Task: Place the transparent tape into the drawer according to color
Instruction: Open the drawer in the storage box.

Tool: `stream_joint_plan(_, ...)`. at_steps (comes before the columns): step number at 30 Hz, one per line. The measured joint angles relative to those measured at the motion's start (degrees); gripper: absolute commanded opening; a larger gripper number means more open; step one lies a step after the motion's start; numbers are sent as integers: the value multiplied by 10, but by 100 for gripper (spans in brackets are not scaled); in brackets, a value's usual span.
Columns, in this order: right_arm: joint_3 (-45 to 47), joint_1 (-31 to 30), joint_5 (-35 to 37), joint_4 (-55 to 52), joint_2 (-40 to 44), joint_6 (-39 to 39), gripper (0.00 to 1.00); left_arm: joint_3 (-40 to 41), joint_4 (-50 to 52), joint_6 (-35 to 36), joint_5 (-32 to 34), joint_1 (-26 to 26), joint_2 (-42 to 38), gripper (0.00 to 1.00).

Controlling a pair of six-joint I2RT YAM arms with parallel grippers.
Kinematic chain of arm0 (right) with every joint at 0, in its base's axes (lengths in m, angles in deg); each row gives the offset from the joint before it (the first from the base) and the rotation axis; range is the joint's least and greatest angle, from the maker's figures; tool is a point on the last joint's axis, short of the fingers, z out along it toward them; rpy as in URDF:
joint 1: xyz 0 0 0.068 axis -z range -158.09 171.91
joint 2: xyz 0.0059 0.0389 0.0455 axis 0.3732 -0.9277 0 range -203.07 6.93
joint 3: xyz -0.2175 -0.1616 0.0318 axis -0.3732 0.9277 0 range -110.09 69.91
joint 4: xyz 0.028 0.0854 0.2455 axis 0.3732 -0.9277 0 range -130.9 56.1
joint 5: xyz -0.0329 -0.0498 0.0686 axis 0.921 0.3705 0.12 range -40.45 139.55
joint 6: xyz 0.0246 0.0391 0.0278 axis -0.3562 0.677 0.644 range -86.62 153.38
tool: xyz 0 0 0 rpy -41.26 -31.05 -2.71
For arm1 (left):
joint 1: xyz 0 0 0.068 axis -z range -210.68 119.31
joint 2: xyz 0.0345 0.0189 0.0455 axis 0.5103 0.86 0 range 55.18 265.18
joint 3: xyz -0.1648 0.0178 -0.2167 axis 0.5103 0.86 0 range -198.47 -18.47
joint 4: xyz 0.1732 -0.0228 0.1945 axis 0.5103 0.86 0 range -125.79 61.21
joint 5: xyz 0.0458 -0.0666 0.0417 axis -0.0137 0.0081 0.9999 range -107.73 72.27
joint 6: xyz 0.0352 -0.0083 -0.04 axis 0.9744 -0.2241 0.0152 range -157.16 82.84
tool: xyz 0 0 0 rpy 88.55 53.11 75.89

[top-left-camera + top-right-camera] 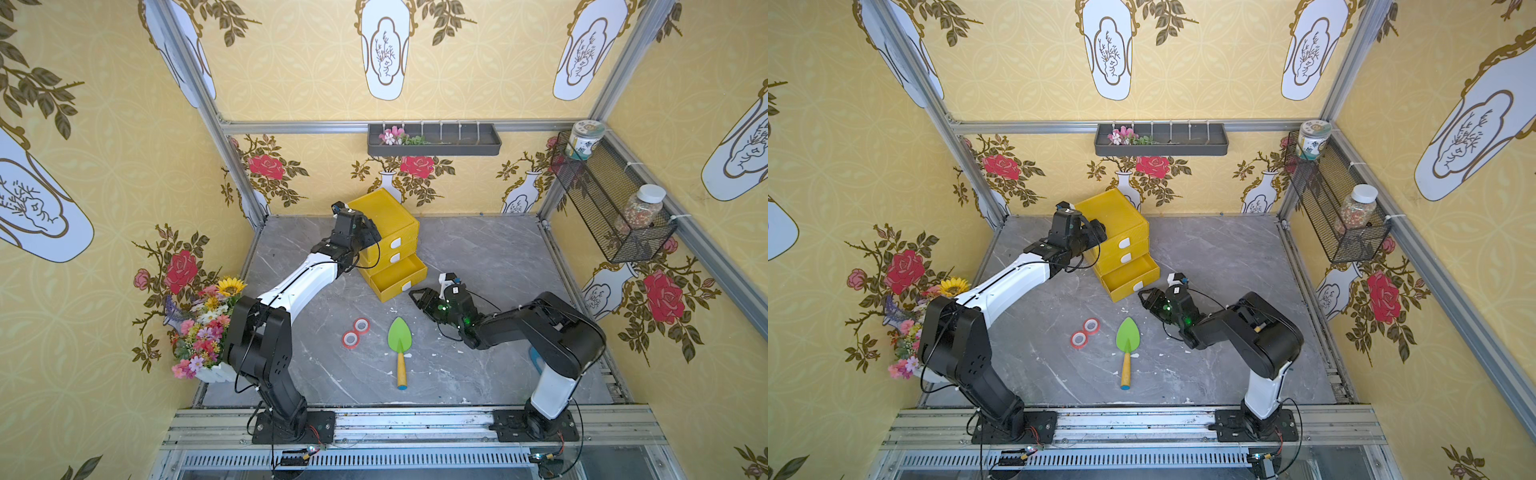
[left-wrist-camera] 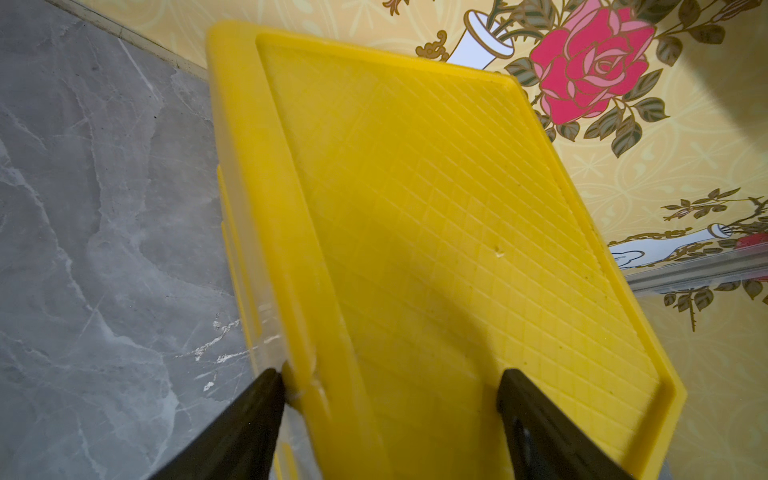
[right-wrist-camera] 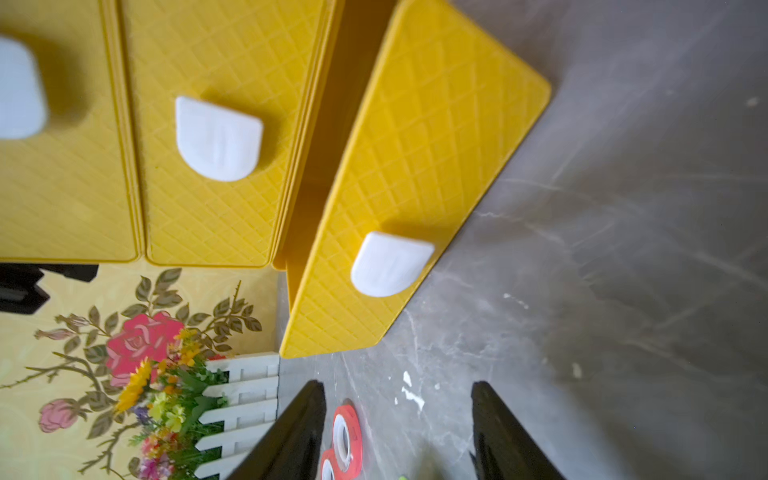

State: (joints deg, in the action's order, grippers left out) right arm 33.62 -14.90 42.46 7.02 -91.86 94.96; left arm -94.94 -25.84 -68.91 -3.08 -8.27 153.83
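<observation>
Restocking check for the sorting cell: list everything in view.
table: 1, grey marble, under everything
red tape rolls: 2, red, side by side on table, beside trowel
trowel: 1, green blade, yellow handle, table centre
drawer cabinet: 1, yellow, table rear, bottom drawer open
flower arrangement: 1, mixed colours, white planter, table's left edge
wall tray: 1, grey, back wall
wire basket: 1, black, right wall
jars: 2, one clear, one with a white label, in wire basket
left tool: 1, black, open, at cabinet top
right tool: 1, black, open, facing open drawer
</observation>
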Motion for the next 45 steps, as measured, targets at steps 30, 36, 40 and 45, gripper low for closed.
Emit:
stream_joint_plan(30,-446,53,160,-541,-145,-300,73,0,1,0,-7,0,0,84)
stream_joint_plan(36,-472,55,146,-592,-167,-319,70,-1,1,0,-8,0,1,84)
stream_joint_plan(40,-491,60,138,-609,-181,-332,66,-2,-1,0,-8,0,3,84)
stream_joint_plan(45,-482,65,117,-613,-173,-343,63,-3,-3,0,-8,0,5,84)
